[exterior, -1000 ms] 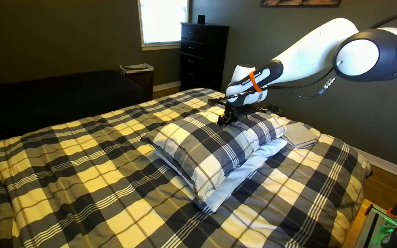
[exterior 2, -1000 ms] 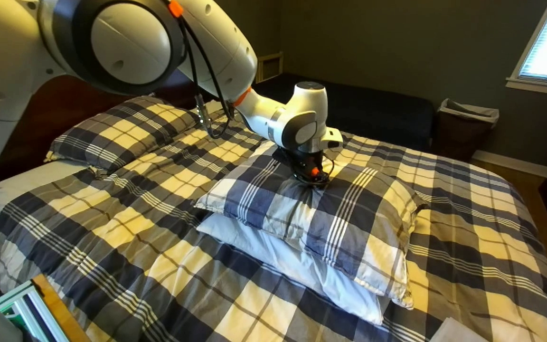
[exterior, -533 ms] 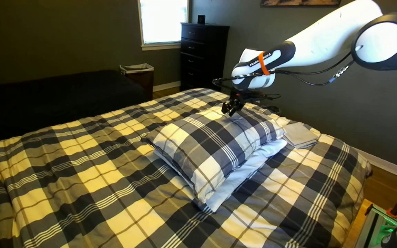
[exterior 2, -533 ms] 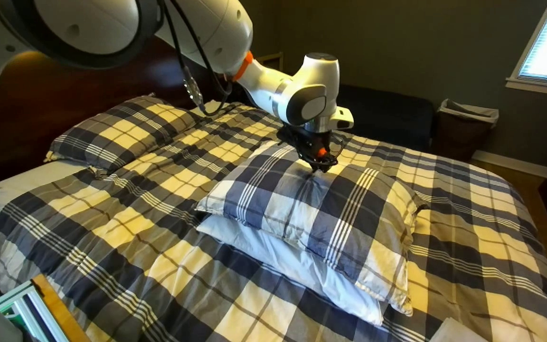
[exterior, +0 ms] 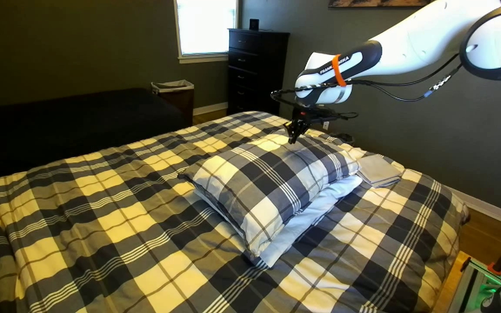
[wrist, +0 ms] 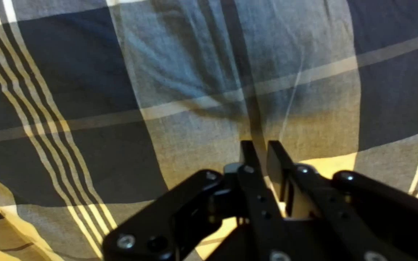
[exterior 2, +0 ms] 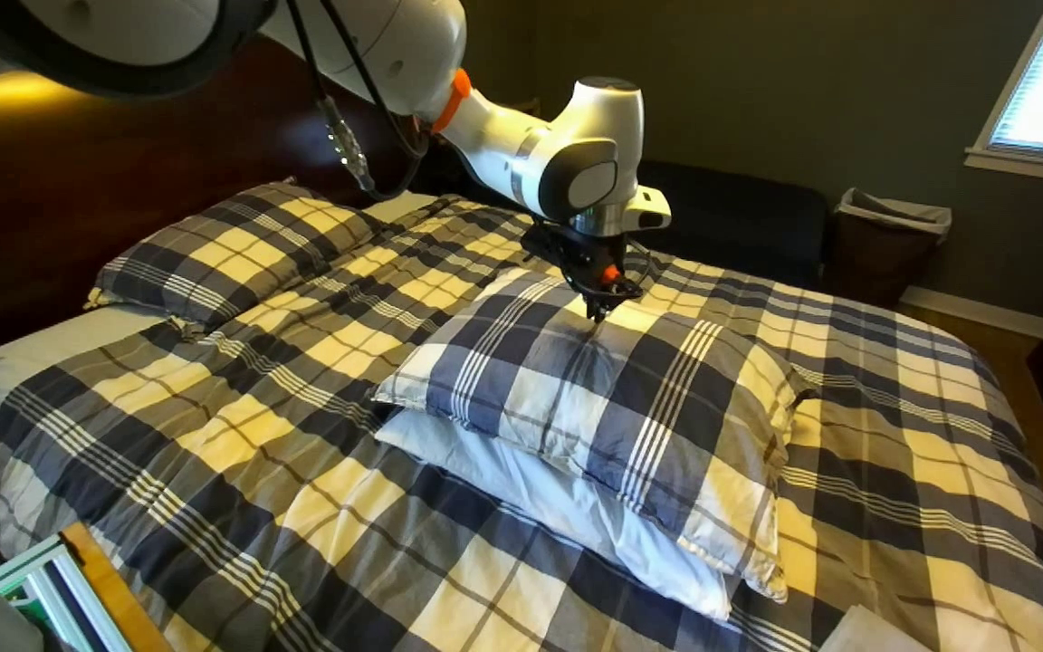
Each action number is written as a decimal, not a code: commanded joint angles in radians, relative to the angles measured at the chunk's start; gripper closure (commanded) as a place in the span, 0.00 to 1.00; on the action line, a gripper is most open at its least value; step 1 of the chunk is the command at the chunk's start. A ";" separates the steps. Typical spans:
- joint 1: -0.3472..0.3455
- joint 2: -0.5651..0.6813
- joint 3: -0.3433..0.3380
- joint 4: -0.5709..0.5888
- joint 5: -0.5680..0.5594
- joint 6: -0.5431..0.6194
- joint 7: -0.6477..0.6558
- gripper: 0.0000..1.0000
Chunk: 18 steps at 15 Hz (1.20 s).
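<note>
When gripping the pillow, probably light and soft, best to pinch an edge or fold; lies well in from the corners of the bed, under a gripper with slightly parted jaws, holding nothing.

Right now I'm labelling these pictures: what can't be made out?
White layer: extent hidden under the plaid pillow in both exterior views.
Wall picture: cut off by the top edge in an exterior view.
Black object on the dresser: too small to identify in an exterior view.
</note>
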 commanded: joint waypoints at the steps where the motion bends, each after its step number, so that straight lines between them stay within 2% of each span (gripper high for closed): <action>1: 0.008 0.015 0.008 -0.027 0.008 0.044 -0.033 0.52; 8: 0.039 0.112 -0.002 -0.011 -0.050 0.236 -0.034 0.02; 12: 0.053 0.181 -0.007 0.008 -0.073 0.307 -0.023 0.00; 18: 0.061 0.275 -0.020 0.079 -0.093 0.272 -0.007 0.00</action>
